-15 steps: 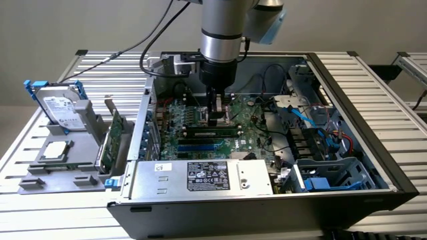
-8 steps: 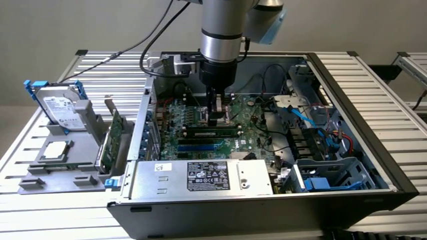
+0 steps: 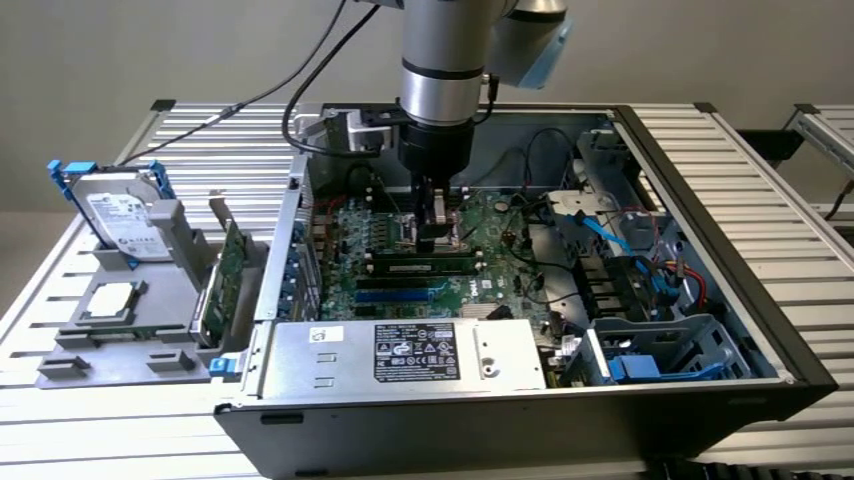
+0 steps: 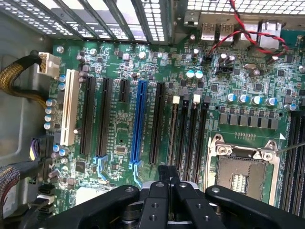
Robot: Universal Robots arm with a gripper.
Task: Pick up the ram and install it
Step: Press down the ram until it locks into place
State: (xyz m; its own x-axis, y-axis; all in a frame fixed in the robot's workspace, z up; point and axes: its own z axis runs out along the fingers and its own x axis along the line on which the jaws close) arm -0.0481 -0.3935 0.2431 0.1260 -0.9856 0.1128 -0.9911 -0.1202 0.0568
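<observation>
Slatted aluminium bench (image 3: 787,250), open PC case (image 3: 400,445). Ram (image 3: 420,265) appears to lie along the black memory slots (image 4: 188,133) on the motherboard (image 4: 119,67); seating unclear. Gripper (image 3: 434,238) just above it, jaws fully closed; any grip not discernible.

Gripper (image 3: 430,237) fingertips obscured against the motherboard (image 3: 507,240); arm (image 3: 447,50) cut off at picture edge; label (image 3: 415,353) text illegible
</observation>
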